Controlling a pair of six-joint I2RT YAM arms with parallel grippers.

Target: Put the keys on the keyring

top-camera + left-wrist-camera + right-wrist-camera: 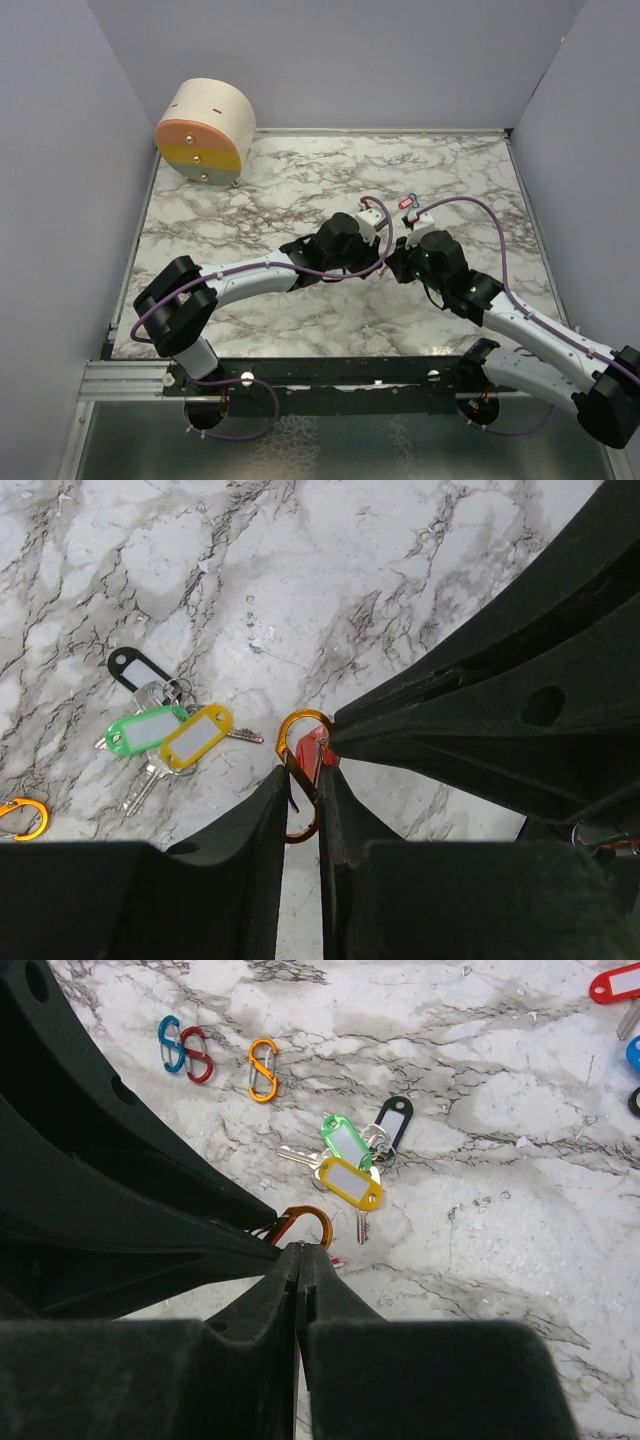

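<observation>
A beige drum with an orange, yellow and grey face (205,130) stands at the far left corner of the marble-patterned tabletop (260,200), well apart from the work and with no visible part in it. Right of centre, the two arms meet tip to tip.

The left gripper (302,776) is clamped on the lower half of an orange S-shaped metal keyring clip (290,723). The upper loop stands clear of its fingers, a hold that seems meant to present the opening to the other arm. The right gripper (301,1252) comes in from the opposite side with its jaws pressed fully together and its tip at that upper loop. A sliver of red plastic (314,762) shows at the tip, but whether it is pinched there cannot be told.

From the right wrist, three spare S-shaped clips lie flat at far left: a blue clip (170,1043) touching a red clip (197,1055), and a second orange clip (262,1068) just beside them. In the middle, near the held clip, small silver keys lie loose in a huddle: the green-tagged key (345,1140), the yellow-tagged key (350,1182) and the black-tagged key (393,1120). At the right edge are a red-tagged key (615,982) and a blue tag (632,1055). None of these is on the held clip, so most of the threading looks to be ahead.
</observation>
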